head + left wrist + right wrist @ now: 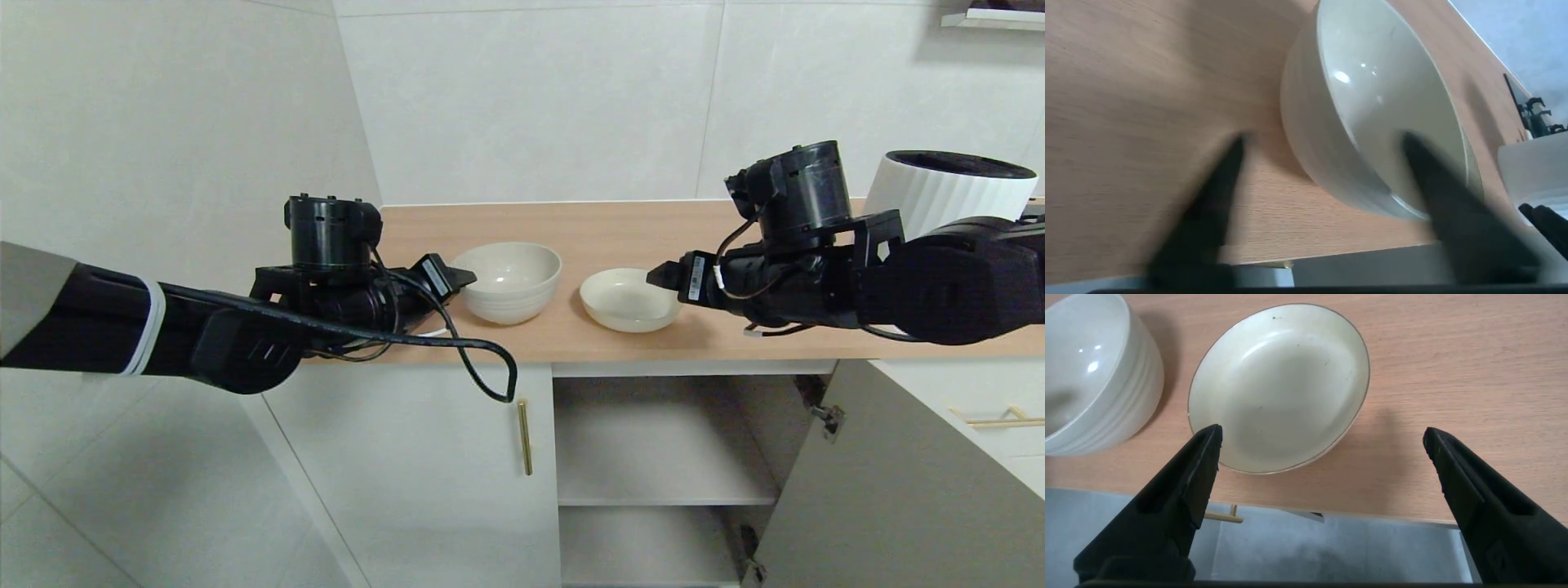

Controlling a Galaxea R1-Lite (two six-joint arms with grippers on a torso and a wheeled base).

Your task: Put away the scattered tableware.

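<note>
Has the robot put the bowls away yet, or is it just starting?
Just starting. Done: the cupboard door stands open. In hand: nothing is gripped yet. The left gripper has its jaws open at the rim of the deep bowl, and the right gripper has open jaws over the shallow bowl. Left: both bowls sit on the counter and need shelving.

Head camera: high and set back, looks forward and down over wooden counter [620, 229] toward tiled wall [531, 98]. Widest view, also takes in open cabinet [661, 441] below.

Left wrist camera: low behind left gripper [1323, 139], very near, faces along counter at deep bowl [1372, 106] from its side.

Right wrist camera: behind right gripper [1321, 431], higher, looks steeply down on shallow bowl [1278, 388].

Shared: all three views hold deep bowl, counter top and its front edge. Head and right wrist views both hold shallow bowl.
</note>
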